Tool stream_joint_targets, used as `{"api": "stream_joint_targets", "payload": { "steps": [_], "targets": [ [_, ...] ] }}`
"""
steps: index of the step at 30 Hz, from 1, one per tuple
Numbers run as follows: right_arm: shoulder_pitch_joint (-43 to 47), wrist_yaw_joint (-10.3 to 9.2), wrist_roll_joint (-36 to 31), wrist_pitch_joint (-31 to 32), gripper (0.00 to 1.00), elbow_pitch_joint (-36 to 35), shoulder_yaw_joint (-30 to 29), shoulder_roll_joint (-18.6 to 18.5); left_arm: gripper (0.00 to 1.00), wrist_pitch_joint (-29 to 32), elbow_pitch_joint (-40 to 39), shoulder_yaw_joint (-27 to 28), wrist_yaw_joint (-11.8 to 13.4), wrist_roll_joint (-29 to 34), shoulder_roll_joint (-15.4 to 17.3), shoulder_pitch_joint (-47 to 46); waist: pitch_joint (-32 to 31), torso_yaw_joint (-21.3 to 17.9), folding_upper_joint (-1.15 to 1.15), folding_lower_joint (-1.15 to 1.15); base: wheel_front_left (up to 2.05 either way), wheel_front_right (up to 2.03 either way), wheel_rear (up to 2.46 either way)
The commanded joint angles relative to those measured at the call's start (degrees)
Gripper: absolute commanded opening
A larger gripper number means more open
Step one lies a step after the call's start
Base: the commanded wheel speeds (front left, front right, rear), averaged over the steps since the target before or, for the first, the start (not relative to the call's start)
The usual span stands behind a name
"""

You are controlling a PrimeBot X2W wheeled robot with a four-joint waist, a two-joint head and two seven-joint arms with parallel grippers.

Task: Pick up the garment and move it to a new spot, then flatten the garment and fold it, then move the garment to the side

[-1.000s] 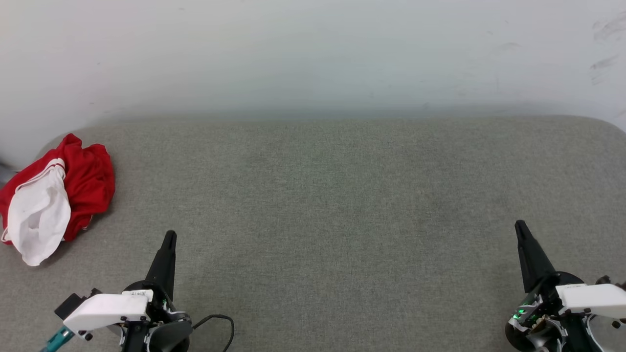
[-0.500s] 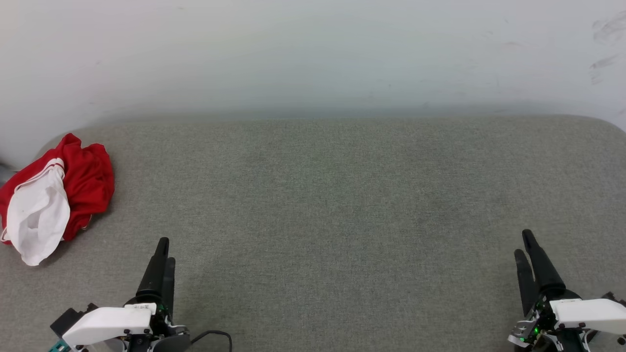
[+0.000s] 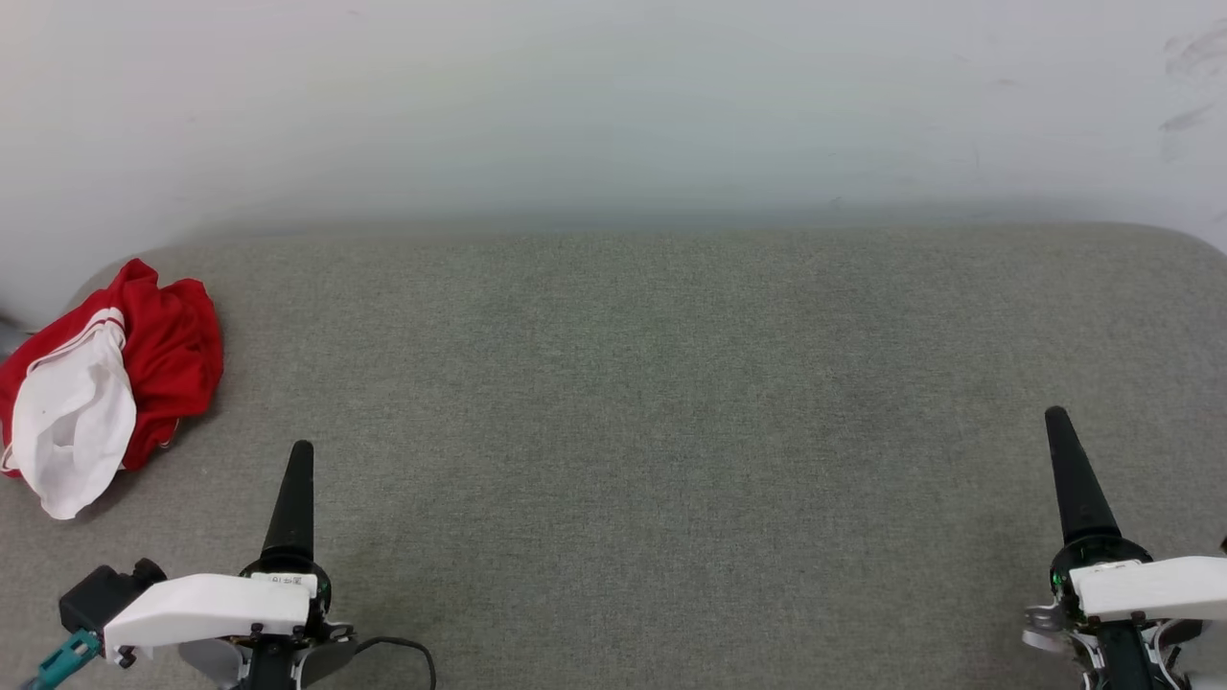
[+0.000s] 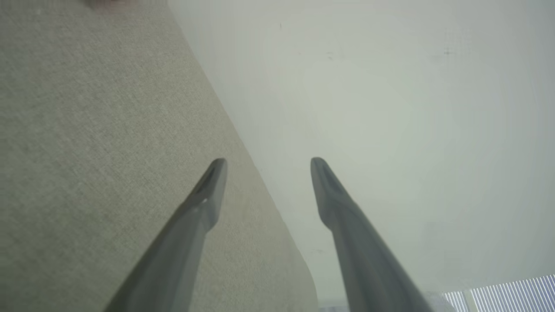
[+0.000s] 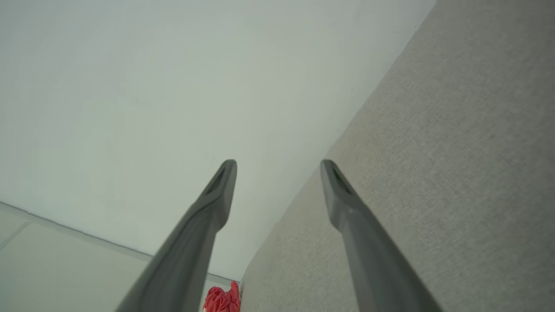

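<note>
The garment [image 3: 105,383], red with a white sleeve showing, lies crumpled in a heap at the far left end of the grey fabric surface [image 3: 633,412]. A small red piece of the garment [image 5: 223,300] also shows at the bottom of the right wrist view. My left gripper [image 3: 299,455] hovers at the lower left, a short way right of the heap and apart from it. In the left wrist view the left gripper [image 4: 264,167] stands open and empty. My right gripper [image 3: 1057,422] hovers at the lower right, and the right gripper [image 5: 277,169] is open and empty too.
A pale wall [image 3: 613,105] rises right behind the grey surface. The surface has rounded corners at back left and back right. A black cable [image 3: 403,650] loops beside my left wrist.
Both grippers have gone from shut to open. Both arms shifted slightly, the fingers now pointing straighter up the head view. The garment has not moved.
</note>
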Motion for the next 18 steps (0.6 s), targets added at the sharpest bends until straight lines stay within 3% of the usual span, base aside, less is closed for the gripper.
{"api": "stream_joint_targets", "payload": {
  "steps": [1, 18],
  "targets": [
    [-0.52, 0.0, -3.45, -0.62, 1.0, -2.11, 0.31, -0.09, 1.0, -0.59, -1.81, -0.32, 0.82, 2.94, 0.16, -0.64, 0.02, 0.01, 0.0, 0.0, 0.0, 0.0, 0.0],
    [1.41, 0.0, -26.19, -4.22, 1.0, -5.94, 3.62, -0.09, 1.0, -4.18, -4.95, -3.69, 6.23, 23.52, 0.2, 0.94, 0.22, 0.16, 0.0, 0.0, 0.0, 0.0, 0.0]
  ]
}}
